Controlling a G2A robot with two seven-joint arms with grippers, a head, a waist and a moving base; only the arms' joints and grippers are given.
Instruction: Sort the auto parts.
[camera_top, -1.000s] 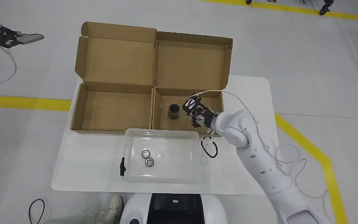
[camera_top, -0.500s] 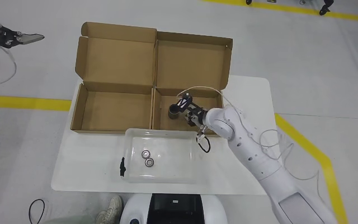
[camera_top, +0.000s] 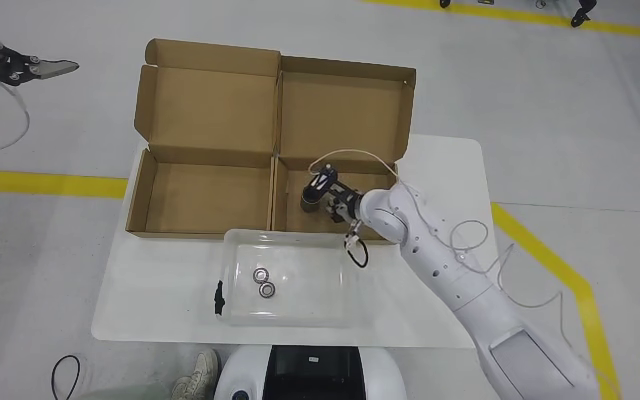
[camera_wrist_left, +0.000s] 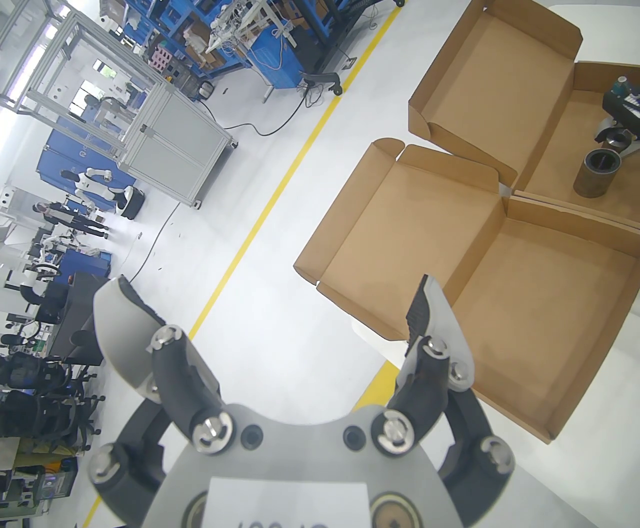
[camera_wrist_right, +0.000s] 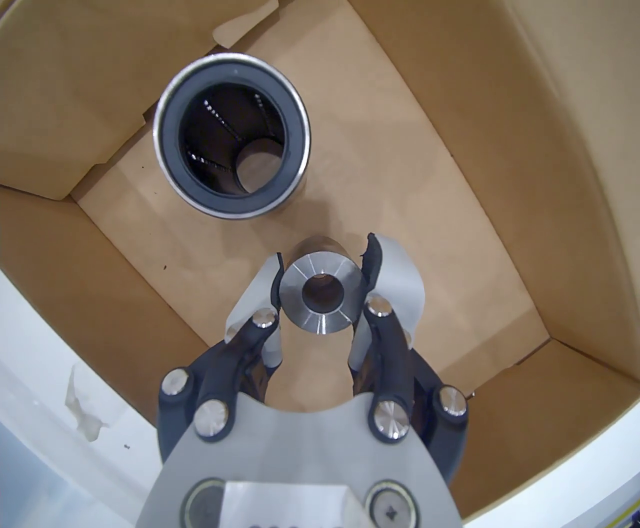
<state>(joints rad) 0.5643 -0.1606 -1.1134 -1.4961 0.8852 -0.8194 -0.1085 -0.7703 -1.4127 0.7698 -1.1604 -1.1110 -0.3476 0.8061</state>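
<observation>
The right gripper (camera_wrist_right: 325, 262) was releasing a small steel bushing (camera_wrist_right: 320, 300) low inside the right cardboard box (camera_wrist_right: 440, 210), just beside an upright linear bearing (camera_wrist_right: 231, 135). Two ring bearings (camera_top: 267, 289) lay in the clear tray (camera_top: 310, 300), so the sorting seemed about half done.

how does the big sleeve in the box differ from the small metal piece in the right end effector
The sleeve is much wider than the small piece. The sleeve stands free on the box floor; the small piece is between the opening fingers of the right end effector. The sleeve has a dark lining and wide bore; the small piece is bare bright metal with a narrow bore. Both are upright hollow cylinders.
</observation>
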